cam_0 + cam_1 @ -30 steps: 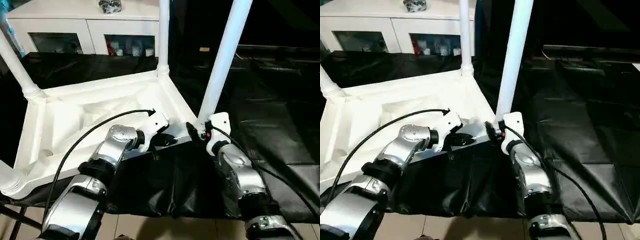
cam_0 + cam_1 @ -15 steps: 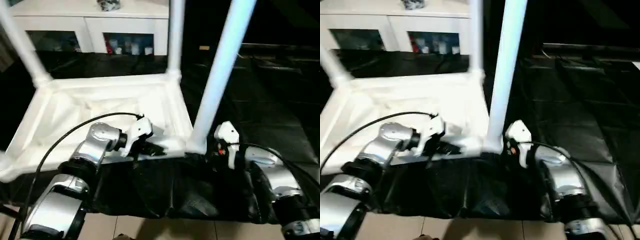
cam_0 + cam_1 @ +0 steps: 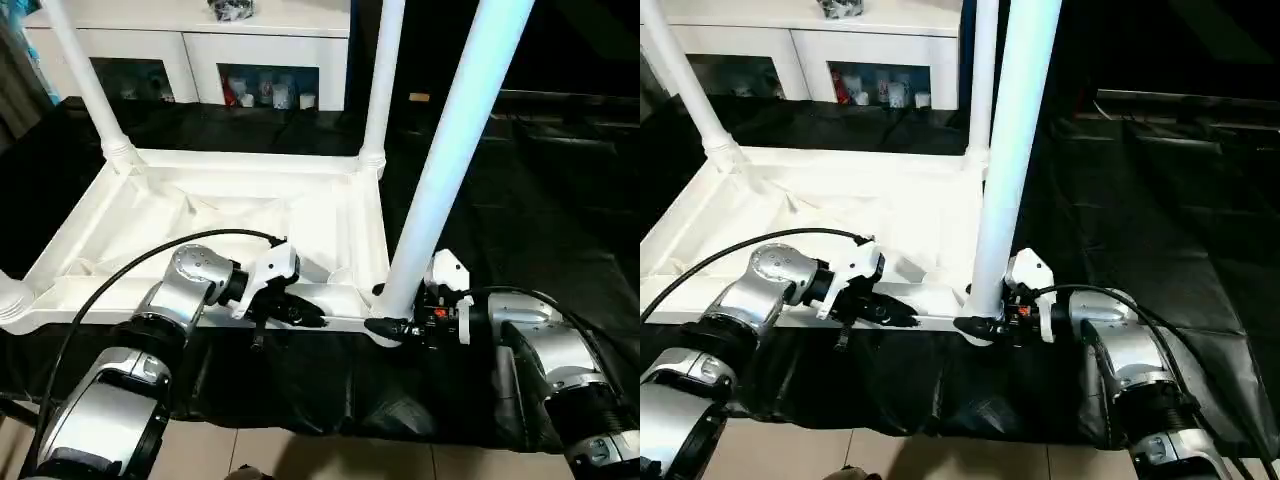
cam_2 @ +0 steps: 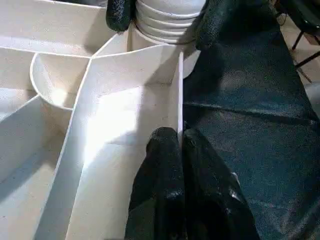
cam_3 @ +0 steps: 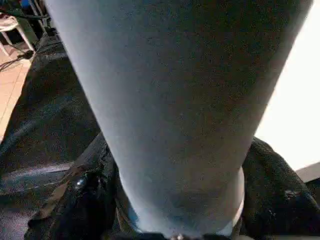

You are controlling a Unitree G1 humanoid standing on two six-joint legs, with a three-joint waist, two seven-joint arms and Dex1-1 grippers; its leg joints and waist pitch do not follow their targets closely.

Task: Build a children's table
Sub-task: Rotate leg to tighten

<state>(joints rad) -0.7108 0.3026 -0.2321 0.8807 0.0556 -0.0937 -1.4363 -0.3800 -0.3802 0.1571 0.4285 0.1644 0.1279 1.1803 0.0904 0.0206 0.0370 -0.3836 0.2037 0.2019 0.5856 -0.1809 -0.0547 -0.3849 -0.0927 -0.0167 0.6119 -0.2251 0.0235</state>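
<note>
The children's table (image 3: 200, 215) lies upside down on the black sheet, ribbed underside up, with its white legs standing upward. My left gripper (image 4: 179, 137) is shut on the thin wall of the table's near rim (image 3: 330, 322), a little left of the near right corner. My right gripper (image 3: 388, 322) reaches in from the right at that corner. It is closed around the base of the near right leg (image 3: 450, 150), one black finger (image 5: 85, 200) on each side. The far right leg (image 3: 380, 80) and far left leg (image 3: 85, 80) stand in their sockets.
A white glass-door cabinet (image 3: 200, 60) stands behind the black-sheeted work table (image 3: 560, 200). The sheet hangs over the front edge above a tiled floor (image 3: 300, 460). A black cable (image 3: 120, 300) arcs over my left forearm. At the near left, a corner socket (image 3: 12, 305) overhangs the sheet.
The children's table has swung round, so its near rim now runs along the work table's front edge. My right gripper came round to the leg's right side and narrowed on its base.
</note>
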